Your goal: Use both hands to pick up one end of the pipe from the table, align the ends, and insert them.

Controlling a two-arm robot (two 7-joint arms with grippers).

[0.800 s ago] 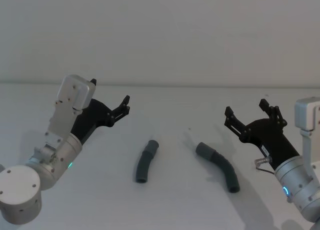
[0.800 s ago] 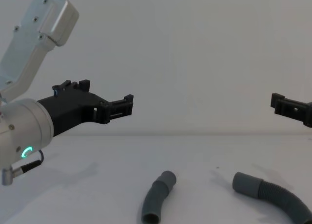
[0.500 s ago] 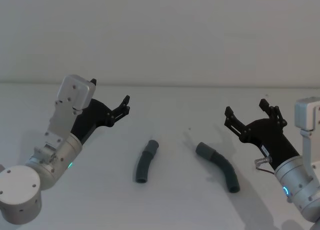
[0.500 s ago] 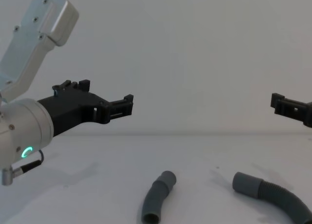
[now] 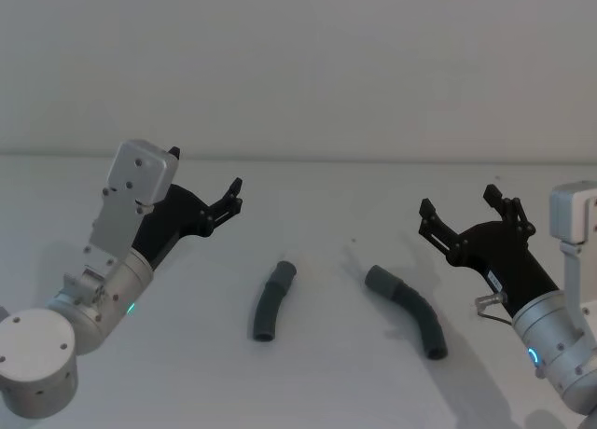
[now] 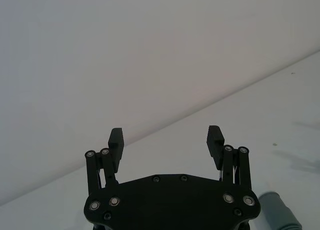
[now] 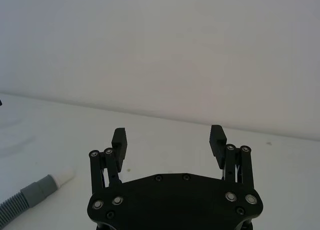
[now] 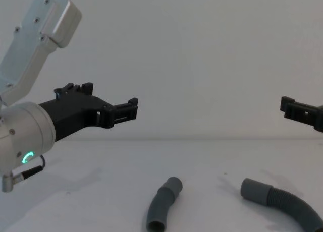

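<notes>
Nearest the robot, on the matt white table (image 5: 336, 392), the short bent ribbed dark grey plastic tube (image 5: 270, 303) and the longer dark grey corrugated hose (image 5: 412, 311) are lying side by side, not touching, their farther smooth cuffs (image 5: 379, 280) leaning toward each other. Both are looking light and springy (the ribs likely flexing), so gripping just behind the stiffer cuffs seems wisest. Farther back, the black left gripper (image 5: 205, 169) and black right gripper (image 5: 459, 200) are hovering above the table, jaws spread wide, holding nothing.

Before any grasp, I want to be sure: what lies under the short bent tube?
The short bent tube lies directly on the white table, nothing else showing beneath it. The strip of table it covers is hidden.
</notes>
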